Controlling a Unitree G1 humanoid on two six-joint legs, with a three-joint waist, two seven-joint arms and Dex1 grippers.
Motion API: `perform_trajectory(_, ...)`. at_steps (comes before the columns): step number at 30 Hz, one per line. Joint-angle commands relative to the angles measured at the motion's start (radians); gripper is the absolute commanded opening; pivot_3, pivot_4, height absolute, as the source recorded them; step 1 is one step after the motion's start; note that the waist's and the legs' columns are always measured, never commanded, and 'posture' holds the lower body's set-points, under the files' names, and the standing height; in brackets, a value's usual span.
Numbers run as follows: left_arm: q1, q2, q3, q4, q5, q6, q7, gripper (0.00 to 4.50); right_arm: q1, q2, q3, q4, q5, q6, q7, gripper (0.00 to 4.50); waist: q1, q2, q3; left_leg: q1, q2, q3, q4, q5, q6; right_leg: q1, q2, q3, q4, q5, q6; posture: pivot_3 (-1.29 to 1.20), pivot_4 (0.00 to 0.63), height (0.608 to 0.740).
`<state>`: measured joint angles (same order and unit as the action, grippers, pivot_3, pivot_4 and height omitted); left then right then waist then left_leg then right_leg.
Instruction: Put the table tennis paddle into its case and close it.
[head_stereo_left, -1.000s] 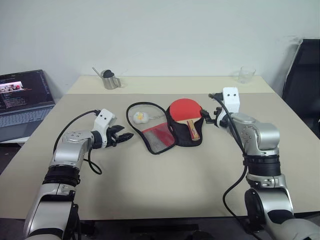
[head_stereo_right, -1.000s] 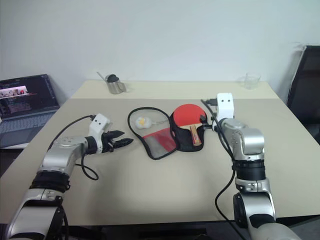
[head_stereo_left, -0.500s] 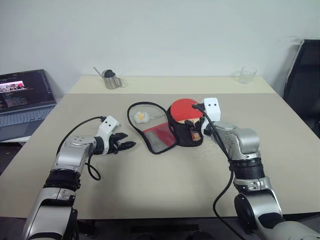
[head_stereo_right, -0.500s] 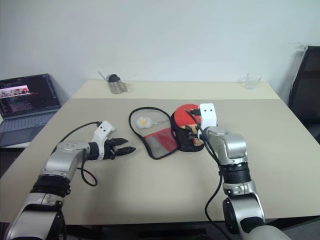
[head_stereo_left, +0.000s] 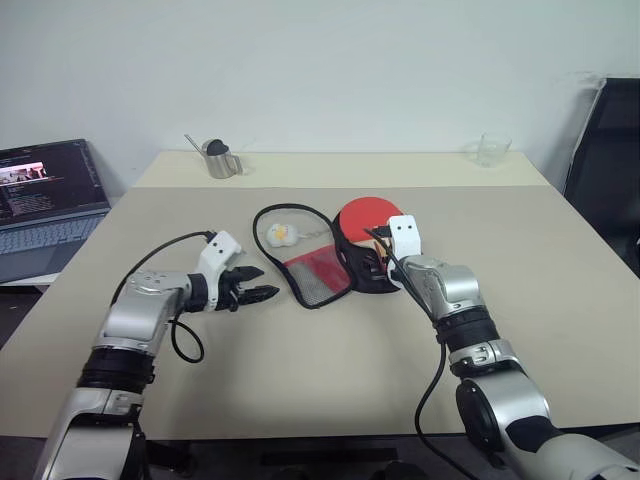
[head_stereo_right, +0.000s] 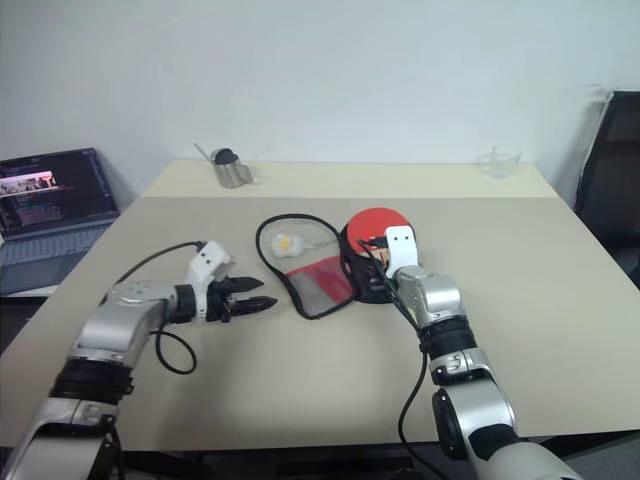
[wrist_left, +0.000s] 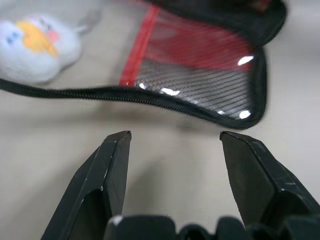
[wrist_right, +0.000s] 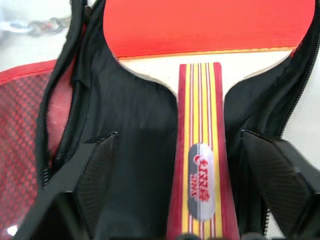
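- Beige desk (head_stereo_left: 300, 400) vs. a plain white wall; we go L to R across it.
- Laptop (head_stereo_left: 45, 200) sits off the desk's left edge, screen lit; no part in the job.
- Metal cup (head_stereo_left: 220, 160) stands nr the far-left corner, well apart from the work.
- Left gripper (head_stereo_left: 262, 292) hovers low over the desk just left of the case, fingers (wrist_left: 112, 165) spread, nothing between them. We judge it's parked there to pin or lift the open flap once the paddle is seated.
- Small white plush charm (head_stereo_left: 278, 235) lies inside the loop of the zip edge, toward the far side of the flap.
- Case (head_stereo_left: 318, 275) lies open mid-desk: red mesh-pocket flap folded out on the left, black lining on the right, black zip trim all round.
- Table tennis paddle (wrist_right: 200, 45) lies on the black lining, red blade toward the far edge, handle toward us; handle is pale wood w/ red & yellow stripes and a red logo badge. Blade tip pokes past the case's far rim, so we judge it's not fully seated.
- Right gripper (wrist_right: 197, 165) is over the handle, fingers apart on either side of it, not touching yet – prob. lined up to grip and push it in.
- Clear glass (head_stereo_left: 492, 150) stands nr the far-right corner.
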<state>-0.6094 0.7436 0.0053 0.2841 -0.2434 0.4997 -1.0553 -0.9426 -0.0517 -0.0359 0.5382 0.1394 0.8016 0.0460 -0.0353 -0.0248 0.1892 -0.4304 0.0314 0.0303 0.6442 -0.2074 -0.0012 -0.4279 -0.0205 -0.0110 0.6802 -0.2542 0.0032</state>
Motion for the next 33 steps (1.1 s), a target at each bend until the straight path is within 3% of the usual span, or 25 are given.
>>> perform_trajectory(1, -0.004, 0.019, 0.034, -0.055, -0.029, 0.009, -0.006, 3.11, -0.029, 0.010, -0.006, -0.002, -0.001, -0.031, 0.005, 2.81, 0.001, 0.000, 0.000, 0.000, 0.000, 0.000, 0.000, 0.000, 0.000, 0.000, 0.000, 0.000, 0.000, 0.000, 0.000, 0.00, 0.150, 0.740)
perform_trajectory(5, 0.005, 0.009, 0.029, -0.070, -0.030, 0.014, 0.000, 3.11, -0.032, 0.009, -0.006, 0.001, -0.005, -0.032, 0.007, 1.41, 0.000, 0.000, 0.000, 0.000, -0.001, 0.001, 0.000, 0.000, 0.000, 0.000, 0.000, 0.000, 0.000, 0.000, 0.000, 0.00, 0.150, 0.740)
perform_trajectory(6, 0.007, 0.008, 0.028, -0.074, -0.031, 0.014, -0.001, 3.11, -0.032, 0.007, -0.006, 0.001, -0.006, -0.031, 0.008, 1.26, 0.000, 0.000, 0.000, 0.000, -0.001, 0.001, 0.000, 0.000, 0.000, 0.000, 0.000, 0.001, 0.000, 0.000, 0.000, 0.00, 0.150, 0.740)
perform_trajectory(18, -0.021, 0.072, 0.057, -0.117, -0.094, 0.019, -0.099, 3.11, -0.040, 0.012, -0.021, -0.094, 0.003, 0.039, -0.018, 1.26, 0.001, 0.000, 0.000, 0.000, 0.000, 0.000, 0.000, 0.000, 0.000, 0.000, 0.000, 0.000, 0.000, 0.000, 0.000, 0.00, 0.150, 0.740)
perform_trajectory(33, -0.018, 0.053, 0.029, -0.120, -0.086, 0.018, -0.101, 3.11, 0.032, 0.030, -0.067, -0.418, -0.004, 0.287, -0.121, 1.26, 0.003, 0.000, 0.000, 0.000, -0.001, 0.001, 0.000, 0.000, 0.000, 0.000, 0.000, 0.000, 0.000, 0.000, 0.000, 0.00, 0.150, 0.740)
